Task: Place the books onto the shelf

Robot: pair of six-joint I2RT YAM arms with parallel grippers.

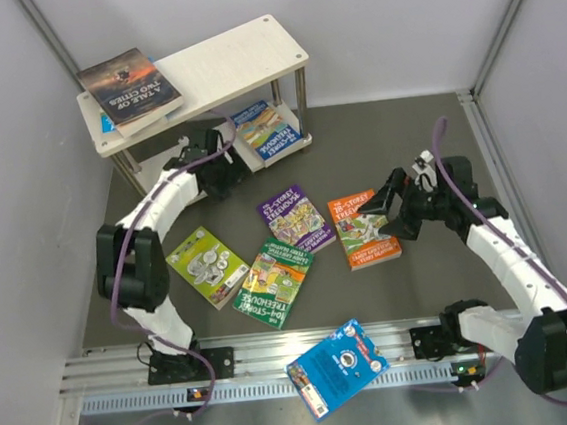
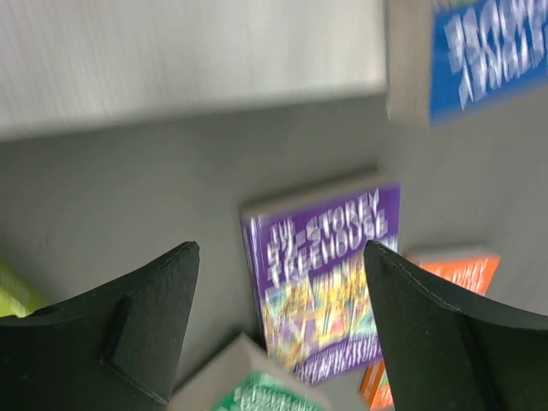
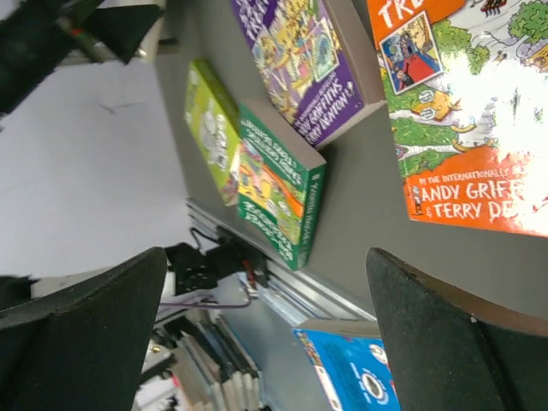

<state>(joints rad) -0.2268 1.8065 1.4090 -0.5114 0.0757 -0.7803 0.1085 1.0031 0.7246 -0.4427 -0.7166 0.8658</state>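
Note:
The shelf (image 1: 239,61) stands at the back left. A dark book (image 1: 131,85) lies on its top board and a blue book (image 1: 265,129) on its lower board. On the table lie a lime-green book (image 1: 206,265), a green one (image 1: 273,284), a purple one (image 1: 295,217) and an orange one (image 1: 364,228). A bright blue book (image 1: 337,366) rests on the near rail. My left gripper (image 1: 221,168) hovers open and empty in front of the lower board, its wrist view showing the purple book (image 2: 321,282) below. My right gripper (image 1: 388,202) stands open and empty over the orange book's (image 3: 462,111) right edge.
Grey walls close in the table on the left, back and right. An aluminium rail (image 1: 248,362) runs along the near edge with both arm bases on it. The shelf's metal posts (image 1: 303,92) stand near the left gripper.

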